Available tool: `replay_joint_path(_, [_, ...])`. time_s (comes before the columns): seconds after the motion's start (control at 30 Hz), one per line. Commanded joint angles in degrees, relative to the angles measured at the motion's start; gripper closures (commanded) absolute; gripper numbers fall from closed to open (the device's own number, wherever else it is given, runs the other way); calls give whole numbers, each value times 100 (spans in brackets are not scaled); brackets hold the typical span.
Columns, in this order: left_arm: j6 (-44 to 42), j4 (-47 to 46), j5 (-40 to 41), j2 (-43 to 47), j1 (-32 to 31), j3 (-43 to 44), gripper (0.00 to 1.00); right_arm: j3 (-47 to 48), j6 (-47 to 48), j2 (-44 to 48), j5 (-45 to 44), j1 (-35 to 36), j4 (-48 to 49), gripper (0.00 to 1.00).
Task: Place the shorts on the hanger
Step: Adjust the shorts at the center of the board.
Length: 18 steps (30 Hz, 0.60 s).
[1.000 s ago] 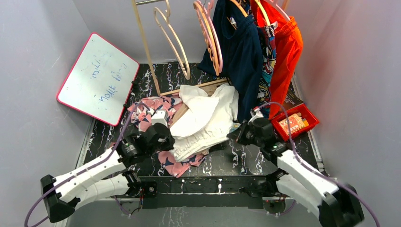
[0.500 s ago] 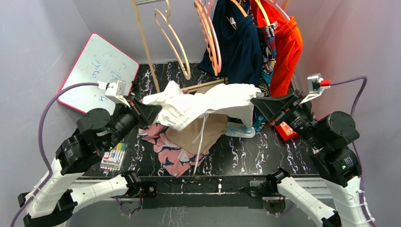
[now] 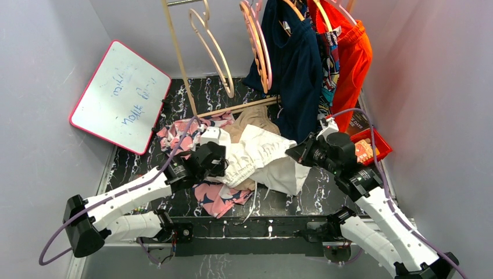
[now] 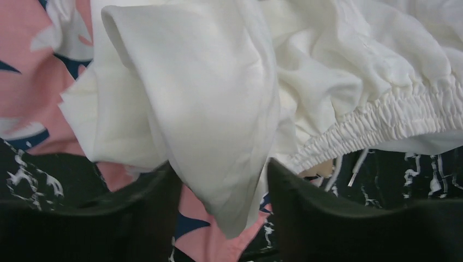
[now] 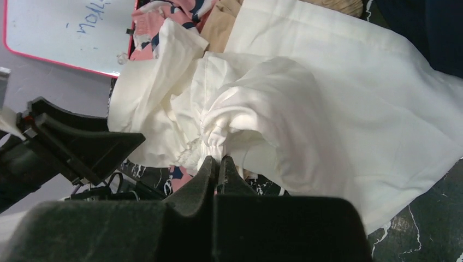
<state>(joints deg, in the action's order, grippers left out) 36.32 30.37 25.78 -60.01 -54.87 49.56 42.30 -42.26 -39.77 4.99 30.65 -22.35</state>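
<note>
Nearest the bases, the left gripper [image 4: 218, 169] has its 2 fingers spread apart, with a loose fold of the shorts [image 4: 218, 82] sagging between them but not pinched. The right gripper [image 5: 218, 161] is clenched on a gathered bunch of the same white cloth. In the top view the shorts [image 3: 261, 160] lie crumpled on the table between the 2 grippers, over a pink patterned garment [image 3: 215, 197] and partly over tan shorts [image 3: 256, 116].

This looks like the gathering step: only 1 hold is secure and the cloth is not yet spread. The next move probably calls for the left gripper to close on the elastic waistband, so both arms can lift the shorts taut and carry them back. The hanger [image 3: 229, 86] hangs bare on the rack at the far side, well apart from the shorts.

The black marbled table [image 3: 325, 192] is cluttered: a red bin [image 3: 369, 151] on the right, a whiteboard [image 3: 119, 96] leaning left. Navy and orange garments hang at the back, inside plain grey walls.
</note>
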Motion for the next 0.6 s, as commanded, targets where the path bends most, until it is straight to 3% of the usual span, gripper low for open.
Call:
replay_joint_path(0.0, [-162,-426,800,234,39,266,30,-117,-209,-3,-464,-16,979,100])
replay_joint_path(0.07, [-294,-347,821,432,46,297,8,-119,-155,-72,-588,-18,997,100])
replay_joint_path(0.1, [-293,-234,819,557,42,310,2,-99,-132,-101,-676,-23,974,100])
replay_joint_path(0.17, [-230,72,789,896,39,287,2,-45,-106,-232,-884,-18,969,100])
replay_joint_path(0.23, [7,310,-69,1396,44,139,2,42,-158,-524,-1074,-31,1130,100])
replay_joint_path(0.3, [74,348,-1202,1211,40,22,2,75,-313,-745,-1186,-79,1309,100])
replay_joint_path(0.37, [-261,-286,-2003,955,27,-630,5,33,-523,-1058,-1363,-257,1415,100])
replay_joint_path(0.47, [-564,-623,-2029,316,-291,-525,18,-197,-758,-1372,-1197,-590,1568,100])
replay_joint_path(0.53, [-455,-556,-2022,-333,-551,-338,41,-342,-848,-1481,-1009,-833,1620,100])
replay_joint_path(0.57, [-361,-584,-1953,-480,-632,-374,44,-360,-840,-1501,-939,-906,1624,100])
